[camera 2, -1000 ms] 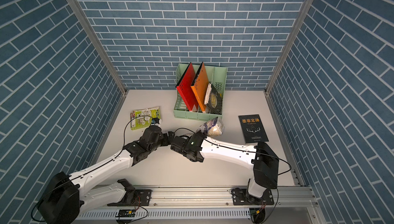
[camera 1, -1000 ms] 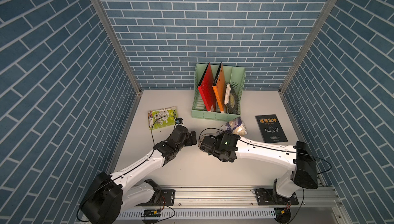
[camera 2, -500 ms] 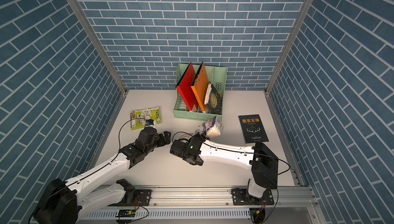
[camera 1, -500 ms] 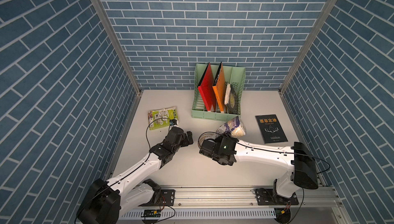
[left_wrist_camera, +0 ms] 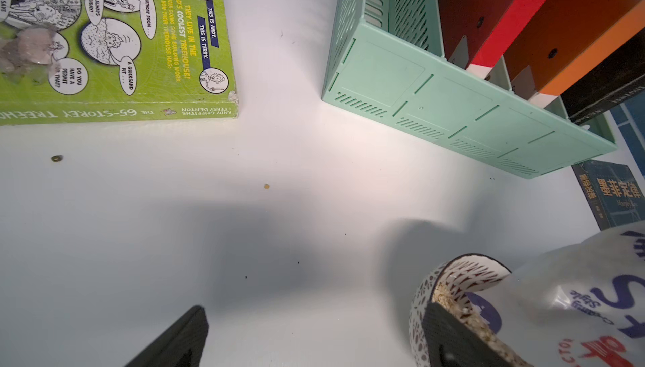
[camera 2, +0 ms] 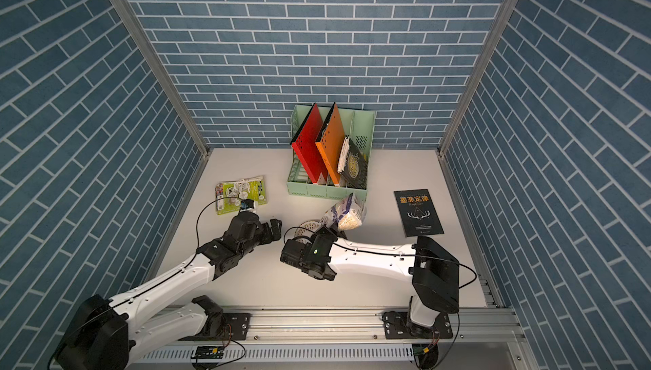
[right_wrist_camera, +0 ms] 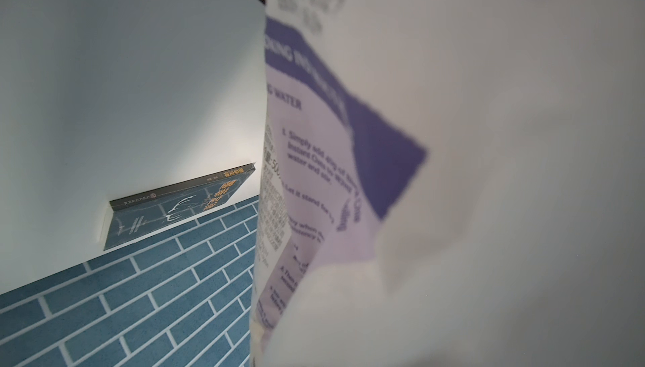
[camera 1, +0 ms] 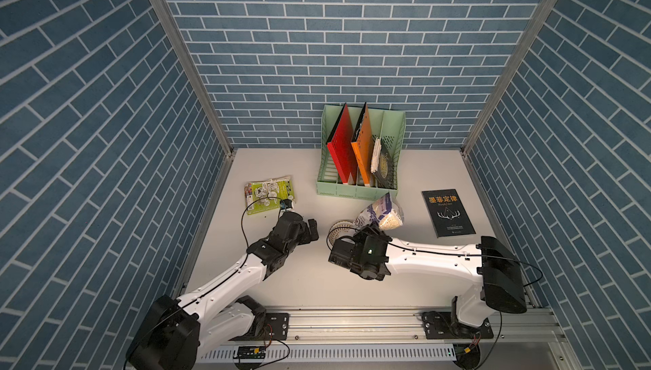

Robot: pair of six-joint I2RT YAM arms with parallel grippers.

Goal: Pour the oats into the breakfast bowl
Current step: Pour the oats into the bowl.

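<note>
Pouring: my right gripper [camera 1: 372, 226] pinches the white plastic oats pouch [camera 1: 382, 211], tipped into the small dark-rimmed ceramic bowl [camera 1: 340, 228] mid white table [camera 1: 299, 280]. My left gripper [camera 1: 311, 231] is wide and empty. Next, I judge, tilt further.

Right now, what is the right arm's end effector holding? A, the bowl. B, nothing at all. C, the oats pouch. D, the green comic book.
C: in a top view the right end effector is shut on the oats pouch, which is lifted and tilted toward the bowl, and the pouch's printed side fills the right wrist view.
</note>
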